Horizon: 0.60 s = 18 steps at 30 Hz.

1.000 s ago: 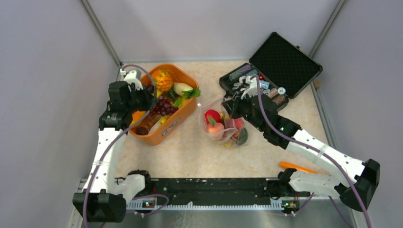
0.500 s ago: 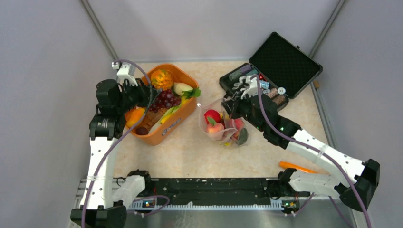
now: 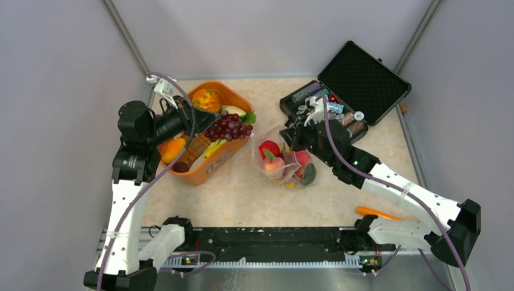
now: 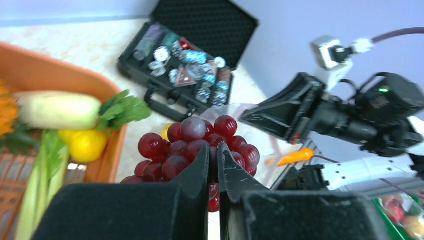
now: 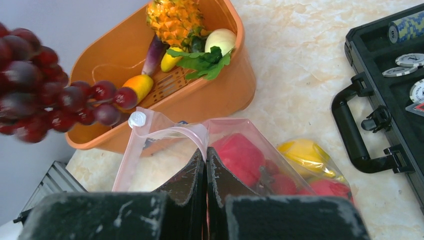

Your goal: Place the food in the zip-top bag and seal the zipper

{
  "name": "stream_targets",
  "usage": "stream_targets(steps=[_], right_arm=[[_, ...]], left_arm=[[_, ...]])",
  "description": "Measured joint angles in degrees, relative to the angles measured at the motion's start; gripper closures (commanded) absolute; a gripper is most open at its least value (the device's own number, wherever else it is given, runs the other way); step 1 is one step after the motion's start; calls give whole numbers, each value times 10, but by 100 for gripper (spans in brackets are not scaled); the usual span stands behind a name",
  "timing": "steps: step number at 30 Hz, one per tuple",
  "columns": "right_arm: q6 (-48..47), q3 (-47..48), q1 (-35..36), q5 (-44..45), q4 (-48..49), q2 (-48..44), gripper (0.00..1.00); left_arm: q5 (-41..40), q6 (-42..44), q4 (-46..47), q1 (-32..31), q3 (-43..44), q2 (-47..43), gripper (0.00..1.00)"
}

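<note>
Over the 3 o'clock rim of the orange basket (image 3: 213,167), the left jaws are clenched on the grapes (image 3: 229,127), which hang clear of the produce below. At 3 o'clock from the basket, the zip-top bag (image 5: 150,155) sits on the bench with red apples (image 3: 271,148) inside. The right jaws pinch its pink zipper (image 5: 172,131). An open black case (image 3: 363,79) lies at the bag's 1 o'clock.

- grapes (image 4: 200,145): glossy dark red to purple.
- basket (image 5: 215,97): plain orange.
- zip-top bag (image 5: 150,155): clear, with a pink zipper (image 5: 175,131) strip.
- apple (image 3: 271,150) inside it: red.
- pineapple (image 5: 175,17): orange-yellow, scaly pattern.
- radish (image 4: 57,110): white with green leaves.
- case (image 3: 363,79): black, dimpled foam in the lid.
- table (image 3: 242,194): cream, marbled with beige veins.
</note>
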Motion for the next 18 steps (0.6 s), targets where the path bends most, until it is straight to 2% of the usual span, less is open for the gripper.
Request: stream_targets(steps=[10,18], right_arm=[[7,4,0,-4,3,14,100],[11,4,0,-10,2,14,100]], left_arm=[[89,-80,113,-58,-3,-30,100],[52,-73,137,-153,-16,2,100]])
